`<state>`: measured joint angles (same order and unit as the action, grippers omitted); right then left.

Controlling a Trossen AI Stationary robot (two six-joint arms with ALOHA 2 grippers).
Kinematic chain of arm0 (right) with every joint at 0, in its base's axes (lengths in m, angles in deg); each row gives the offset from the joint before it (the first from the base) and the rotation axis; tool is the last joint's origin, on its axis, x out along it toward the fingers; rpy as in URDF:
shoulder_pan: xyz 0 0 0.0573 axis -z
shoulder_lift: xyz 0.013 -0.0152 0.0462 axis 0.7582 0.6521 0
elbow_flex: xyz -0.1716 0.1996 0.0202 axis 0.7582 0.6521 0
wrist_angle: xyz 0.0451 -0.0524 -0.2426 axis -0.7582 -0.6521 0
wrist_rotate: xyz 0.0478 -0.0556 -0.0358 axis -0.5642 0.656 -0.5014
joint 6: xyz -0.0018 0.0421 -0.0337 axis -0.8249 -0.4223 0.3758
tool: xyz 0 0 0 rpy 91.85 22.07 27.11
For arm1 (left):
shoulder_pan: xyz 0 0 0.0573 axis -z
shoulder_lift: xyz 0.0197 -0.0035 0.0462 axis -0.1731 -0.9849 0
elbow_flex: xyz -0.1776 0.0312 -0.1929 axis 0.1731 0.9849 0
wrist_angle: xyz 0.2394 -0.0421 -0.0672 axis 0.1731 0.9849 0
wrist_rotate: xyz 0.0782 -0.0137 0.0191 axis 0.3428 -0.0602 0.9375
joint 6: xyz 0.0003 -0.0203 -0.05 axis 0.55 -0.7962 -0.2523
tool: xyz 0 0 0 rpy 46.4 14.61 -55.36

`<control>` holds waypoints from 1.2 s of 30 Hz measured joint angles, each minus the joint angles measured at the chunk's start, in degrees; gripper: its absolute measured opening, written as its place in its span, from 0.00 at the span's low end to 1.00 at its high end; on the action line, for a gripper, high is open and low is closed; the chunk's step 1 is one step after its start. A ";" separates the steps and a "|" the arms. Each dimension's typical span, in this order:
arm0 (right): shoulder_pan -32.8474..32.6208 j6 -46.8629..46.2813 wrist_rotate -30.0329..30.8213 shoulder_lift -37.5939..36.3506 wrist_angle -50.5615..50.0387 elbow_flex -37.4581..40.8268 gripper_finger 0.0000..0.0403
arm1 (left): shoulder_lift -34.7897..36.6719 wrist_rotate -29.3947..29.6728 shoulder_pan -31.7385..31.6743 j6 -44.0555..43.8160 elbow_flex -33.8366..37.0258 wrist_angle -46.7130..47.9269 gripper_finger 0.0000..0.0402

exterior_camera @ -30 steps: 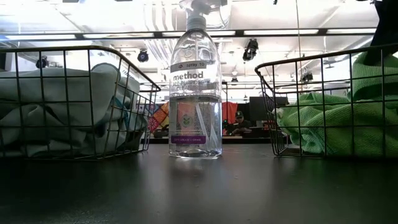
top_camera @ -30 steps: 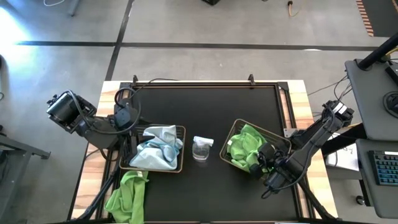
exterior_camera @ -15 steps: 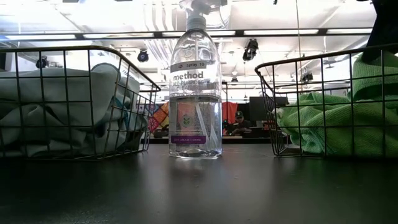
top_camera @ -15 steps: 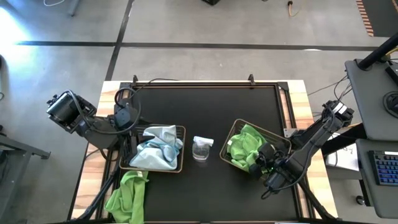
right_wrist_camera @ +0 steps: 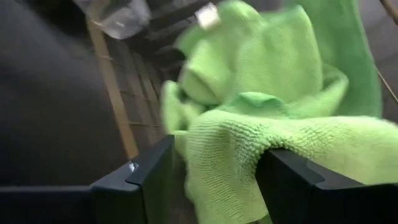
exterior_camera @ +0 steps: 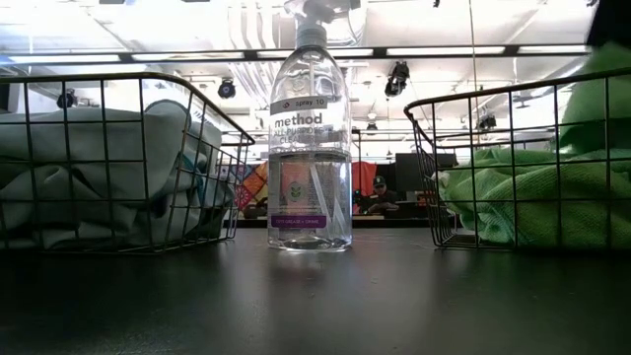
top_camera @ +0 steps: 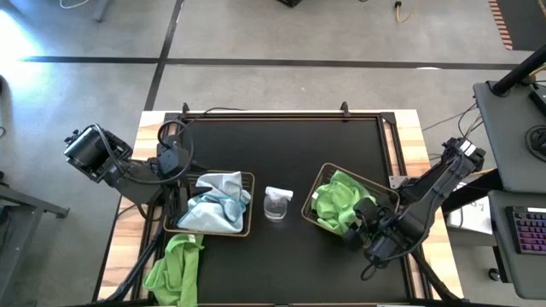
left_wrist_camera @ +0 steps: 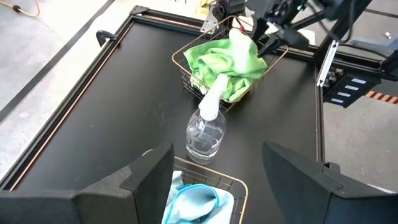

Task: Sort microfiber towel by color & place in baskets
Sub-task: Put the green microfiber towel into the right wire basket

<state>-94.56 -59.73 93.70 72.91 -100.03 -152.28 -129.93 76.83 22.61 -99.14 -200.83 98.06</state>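
High view. The right gripper (top_camera: 357, 232), at lower right, lets go of a lime green towel (top_camera: 335, 203) over the right basket (top_camera: 386, 196). The left gripper (top_camera: 181, 198) waits spread beside the left basket (top_camera: 248, 205) of pale blue towels (top_camera: 212, 203). Another green towel (top_camera: 175, 266) lies at lower left.

Probably a lab: concrete floor (top_camera: 256, 34), ceiling strip lights (exterior_camera: 434, 51).

Lime green towels (top_camera: 334, 201), pale blue towels (top_camera: 212, 207), bronze grid baskets (top_camera: 248, 205), black table (top_camera: 281, 153)
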 joint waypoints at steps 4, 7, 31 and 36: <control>0.02 4.79 5.42 -0.02 -0.09 -5.47 0.50 | 0.00 -0.05 0.00 -0.14 0.00 0.00 0.57; 0.02 8.30 9.40 -0.04 -0.14 -9.18 0.50 | 0.00 -0.09 0.00 -0.14 0.00 0.00 0.57; 3.82 10.70 -1.98 0.13 -14.43 -14.92 0.50 | -0.13 -0.40 0.00 -0.13 0.00 0.04 0.57; 3.82 21.99 16.42 0.13 -4.01 -14.90 0.50 | -0.13 -0.44 0.00 -0.12 0.00 0.07 0.57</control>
<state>-90.73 -37.74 110.12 73.04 -104.03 -167.18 -130.06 76.39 22.61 -99.25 -200.83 98.13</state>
